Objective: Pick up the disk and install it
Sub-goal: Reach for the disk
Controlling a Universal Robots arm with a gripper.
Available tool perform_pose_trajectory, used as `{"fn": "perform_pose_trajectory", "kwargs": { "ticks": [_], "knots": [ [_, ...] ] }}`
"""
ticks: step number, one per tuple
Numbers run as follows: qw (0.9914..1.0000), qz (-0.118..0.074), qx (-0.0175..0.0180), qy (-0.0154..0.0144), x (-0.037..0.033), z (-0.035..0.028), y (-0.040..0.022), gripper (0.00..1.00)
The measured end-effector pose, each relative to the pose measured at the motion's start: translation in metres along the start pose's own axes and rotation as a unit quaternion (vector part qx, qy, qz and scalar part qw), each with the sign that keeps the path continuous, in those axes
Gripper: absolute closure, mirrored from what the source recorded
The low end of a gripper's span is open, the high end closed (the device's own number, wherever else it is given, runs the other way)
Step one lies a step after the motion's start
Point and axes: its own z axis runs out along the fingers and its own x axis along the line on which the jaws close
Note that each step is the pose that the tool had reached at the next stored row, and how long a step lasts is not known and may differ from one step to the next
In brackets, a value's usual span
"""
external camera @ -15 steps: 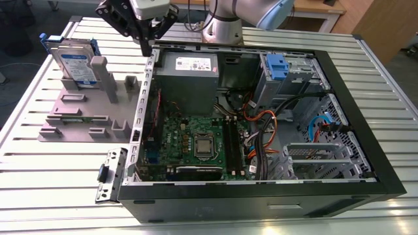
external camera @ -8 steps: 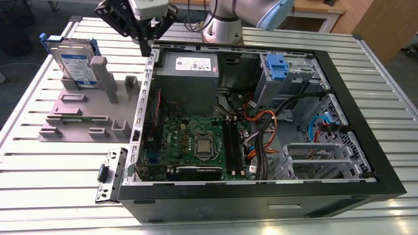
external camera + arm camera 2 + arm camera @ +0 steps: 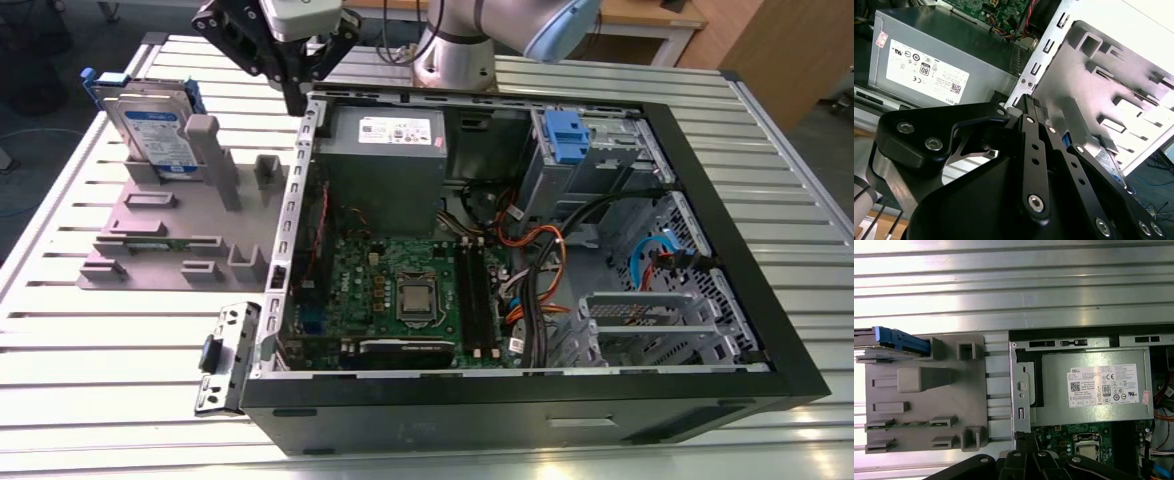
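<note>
One tool (image 3: 1027, 103) hovers; one disk (image 3: 152, 128) upright.

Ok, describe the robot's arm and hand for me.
The arm is silver-grey tubing with a pale blue joint cap. The hand is matte black, built of angular linked bars studded with silver screw heads, hung from a light grey block.

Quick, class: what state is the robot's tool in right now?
Tool: closed, holding nothing; the disk stands in the grey fixture.
</note>
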Motion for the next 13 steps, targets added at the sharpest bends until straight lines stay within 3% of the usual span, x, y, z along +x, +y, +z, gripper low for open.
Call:
{"fn": "perform_pose_trajectory", "kwargs": {
  "ticks": [13],
  "knots": [
    [1.0,0.0,0.0,0.0,0.0034,0.0007,-0.0003,0.9]
  ]
}}
